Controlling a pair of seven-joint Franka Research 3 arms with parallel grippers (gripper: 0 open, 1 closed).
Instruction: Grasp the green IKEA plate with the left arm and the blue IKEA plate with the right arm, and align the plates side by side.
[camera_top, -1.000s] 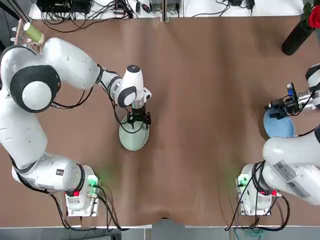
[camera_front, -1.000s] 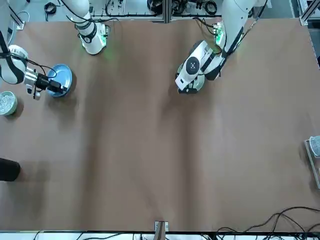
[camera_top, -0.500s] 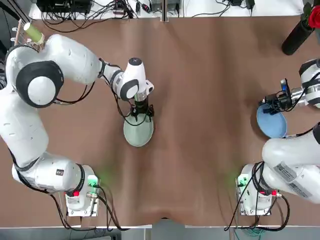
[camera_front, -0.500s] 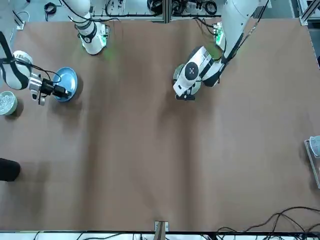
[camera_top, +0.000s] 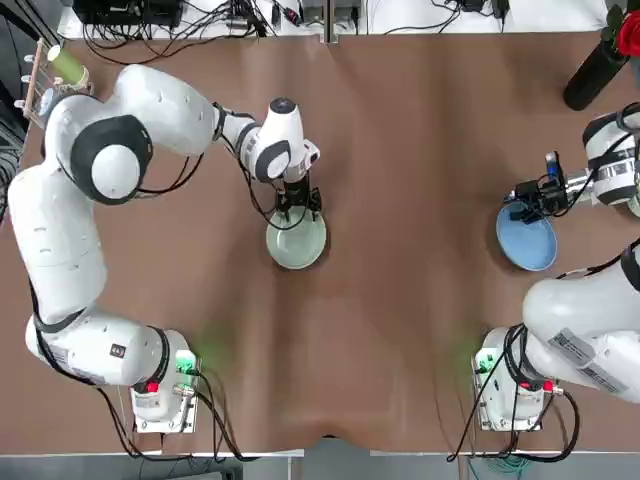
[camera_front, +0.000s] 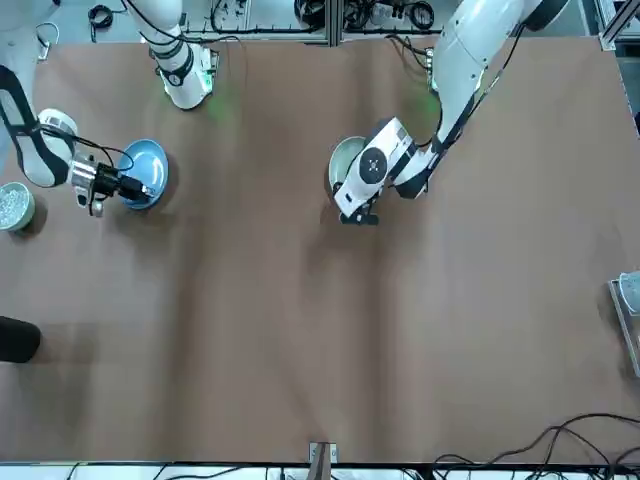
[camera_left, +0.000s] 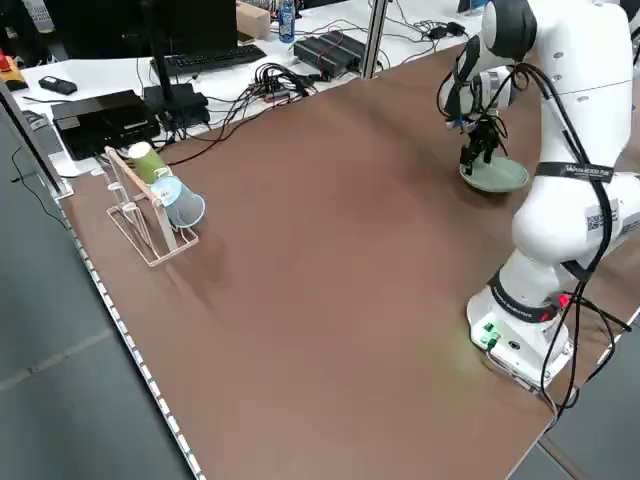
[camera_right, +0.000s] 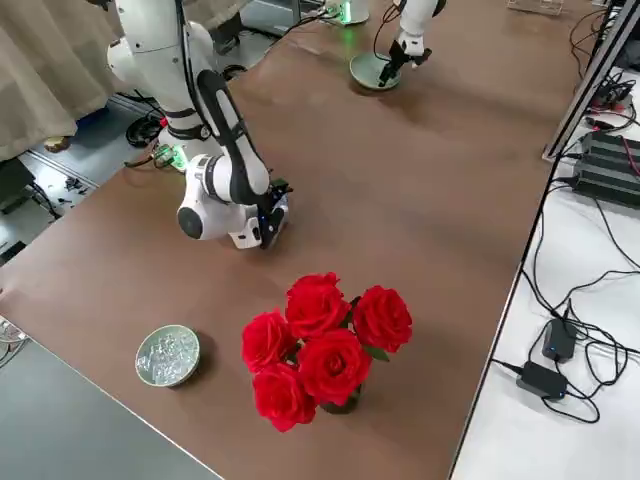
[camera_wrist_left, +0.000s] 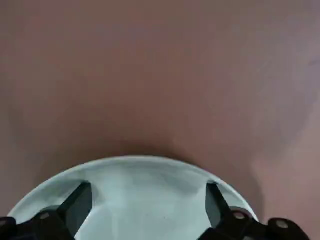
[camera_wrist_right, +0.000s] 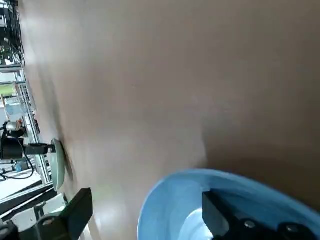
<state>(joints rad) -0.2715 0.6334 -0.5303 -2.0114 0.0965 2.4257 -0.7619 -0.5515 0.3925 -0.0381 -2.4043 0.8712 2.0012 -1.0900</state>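
Round, shallow-rimmed green IKEA plate (camera_top: 296, 244) and blue IKEA plate (camera_top: 527, 243) (smooth plastic).

The green IKEA plate (camera_top: 296, 243) and the blue IKEA plate (camera_top: 527, 243) have each been dragged closer toward the table's middle.

Brown table (camera_top: 400, 150) — bearing the green IKEA plate (camera_top: 298, 245), the blue IKEA plate (camera_top: 530, 245), roses (camera_right: 320, 345), a silver dish (camera_right: 167, 355).

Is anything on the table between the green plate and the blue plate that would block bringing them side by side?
Nothing visible does. In the top view the brown table between the green IKEA plate, held by the left gripper, and the blue IKEA plate, held by the right gripper, is bare.
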